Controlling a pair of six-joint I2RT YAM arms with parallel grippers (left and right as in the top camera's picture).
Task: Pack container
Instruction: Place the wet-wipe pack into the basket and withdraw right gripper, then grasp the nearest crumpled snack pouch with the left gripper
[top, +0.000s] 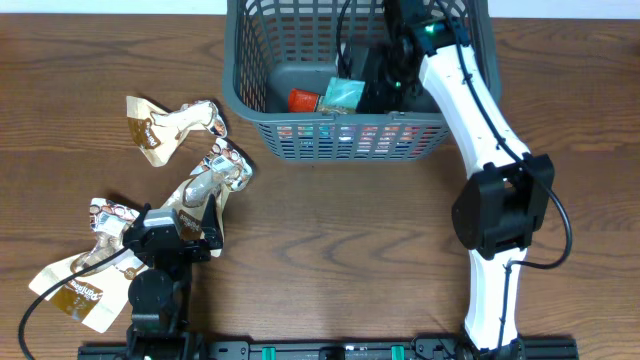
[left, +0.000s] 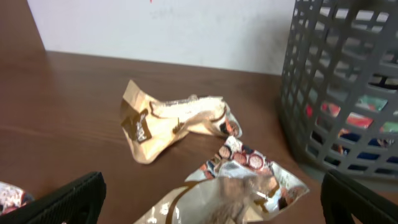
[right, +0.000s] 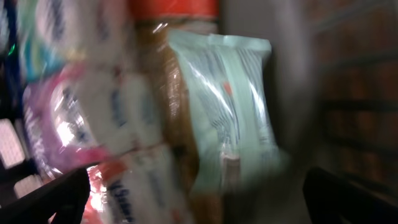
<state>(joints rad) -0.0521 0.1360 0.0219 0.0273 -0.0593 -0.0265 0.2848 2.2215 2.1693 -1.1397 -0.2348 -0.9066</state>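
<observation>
The dark grey basket (top: 300, 128) stands at the back middle of the table and holds several snack packets, among them a pale green one (top: 343, 94) and a red one (top: 303, 100). My right gripper (top: 385, 85) is down inside the basket, open, over the pale green packet (right: 224, 106) and pink and white packets (right: 93, 124); the pale green one is between its fingers. My left gripper (top: 170, 235) is open and low over the table at the near left, with a silver and brown snack bag (left: 230, 193) between its spread fingers. The basket wall (left: 336, 81) shows at the right in the left wrist view.
Several crumpled brown and silver snack bags lie on the wooden table at the left: one at the back (top: 165, 125) (left: 168, 121), one in the middle (top: 220, 165), and one at the near left (top: 75, 285) (top: 105, 215).
</observation>
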